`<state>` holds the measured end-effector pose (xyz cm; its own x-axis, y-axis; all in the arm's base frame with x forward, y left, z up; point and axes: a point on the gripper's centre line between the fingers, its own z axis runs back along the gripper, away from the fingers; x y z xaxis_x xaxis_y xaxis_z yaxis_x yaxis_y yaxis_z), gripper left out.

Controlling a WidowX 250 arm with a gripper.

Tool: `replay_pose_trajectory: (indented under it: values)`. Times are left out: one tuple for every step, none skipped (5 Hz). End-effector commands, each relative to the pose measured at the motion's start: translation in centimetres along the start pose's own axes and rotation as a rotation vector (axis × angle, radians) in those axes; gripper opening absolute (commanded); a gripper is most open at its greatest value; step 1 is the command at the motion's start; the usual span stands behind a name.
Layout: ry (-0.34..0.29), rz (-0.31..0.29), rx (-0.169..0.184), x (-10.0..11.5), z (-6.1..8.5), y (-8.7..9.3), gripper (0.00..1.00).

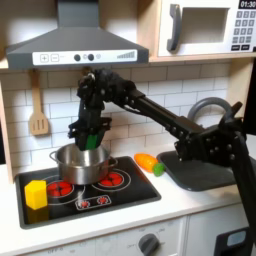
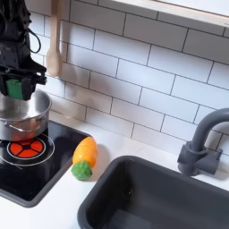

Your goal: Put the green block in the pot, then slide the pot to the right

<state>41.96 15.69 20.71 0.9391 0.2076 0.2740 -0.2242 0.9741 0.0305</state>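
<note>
The silver pot (image 1: 80, 165) stands between the toy stove's two burners, toward the back, and in the second exterior view the pot (image 2: 24, 114) sits at the left edge. My gripper (image 1: 89, 136) (image 2: 15, 82) hangs just over the pot's mouth, pointing down. It is shut on the green block (image 1: 93, 143) (image 2: 14, 89), which shows as a small bright green cube between the black fingers. The block is level with or slightly above the pot's rim.
A yellow block (image 1: 36, 193) sits on the stove's front left corner. An orange-and-green toy vegetable (image 1: 150, 163) (image 2: 84, 157) lies between the stove (image 1: 110, 195) and the dark sink (image 1: 200, 172) (image 2: 152, 192). A faucet (image 2: 202, 141) rises behind the sink. A wooden spatula (image 1: 38, 115) hangs on the tiled wall.
</note>
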Motion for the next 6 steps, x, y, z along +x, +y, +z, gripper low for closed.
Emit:
replay_pose_trajectory:
  values:
    - [0.01,-0.017,0.003,-0.3,0.0,0.0,1.0]
    - [0.014,-0.023,0.004,-0.3,-0.2,-0.2,1.0]
    - [0.04,-0.026,0.007,-0.9,-0.9,0.0,1.0]
    - [0.072,-0.031,0.01,-1.5,-1.9,0.2,1.0]
    - [0.079,-0.043,0.012,-1.5,-2.2,0.2,1.0]
    - [0.083,-0.052,0.005,-1.6,-2.3,-0.1,1.0]
